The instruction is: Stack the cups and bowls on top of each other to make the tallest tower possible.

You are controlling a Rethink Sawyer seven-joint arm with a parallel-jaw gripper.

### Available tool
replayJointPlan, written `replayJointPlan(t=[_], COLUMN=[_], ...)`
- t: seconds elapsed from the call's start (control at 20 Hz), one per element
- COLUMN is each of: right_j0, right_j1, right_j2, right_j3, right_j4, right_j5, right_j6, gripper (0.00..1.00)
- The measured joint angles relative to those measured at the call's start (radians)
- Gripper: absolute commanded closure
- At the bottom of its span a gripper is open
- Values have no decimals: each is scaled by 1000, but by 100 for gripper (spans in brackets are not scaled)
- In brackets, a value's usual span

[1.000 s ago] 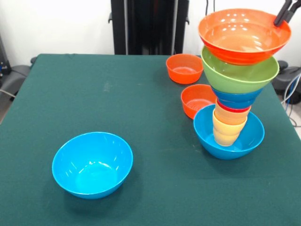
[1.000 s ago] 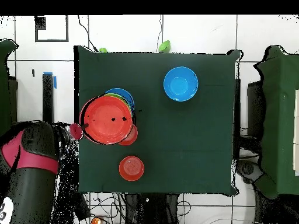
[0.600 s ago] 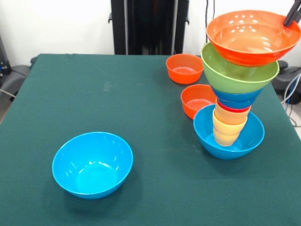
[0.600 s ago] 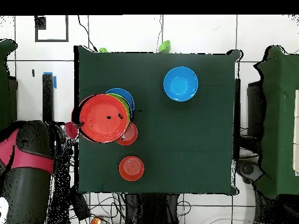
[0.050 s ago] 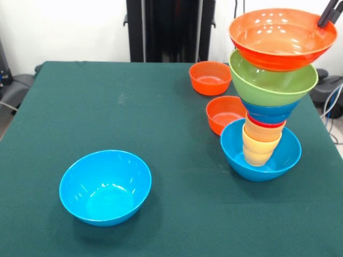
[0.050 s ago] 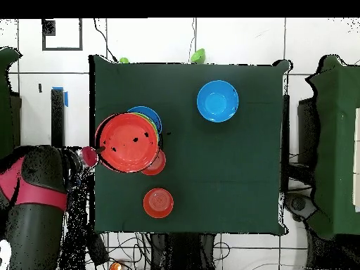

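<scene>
The tower stands at the right of the front view: a light-blue bowl (image 5: 284,158) as base, yellow-orange cups (image 5: 260,142), a red cup rim, a dark blue bowl (image 5: 269,113) and a green bowl (image 5: 273,81). Above it, a large orange bowl (image 5: 278,36) sits slightly tilted over the green one. My gripper (image 5: 328,14) comes in from the top right, shut on that bowl's right rim. From overhead, the orange bowl (image 6: 127,144) hides most of the tower, with the gripper (image 6: 100,150) at its left edge.
A second large light-blue bowl (image 5: 105,186) (image 6: 217,100) stands alone, upright, at the front left. Two small orange bowls (image 5: 210,77) (image 5: 225,113) sit just behind and left of the tower. The arm (image 6: 39,197) lies off the table's edge.
The large orange bowl, held by its rim, swung to the right half a second ago. It has now come back left and slightly higher over the green bowl. Nothing else moved.
</scene>
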Motion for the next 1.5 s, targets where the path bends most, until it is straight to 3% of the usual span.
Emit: replayJointPlan(t=[1.5], right_j0=[0], right_j1=[2], right_j2=[-15], right_j3=[0], right_j4=[0], right_j5=[0], right_j6=[0], gripper=[100])
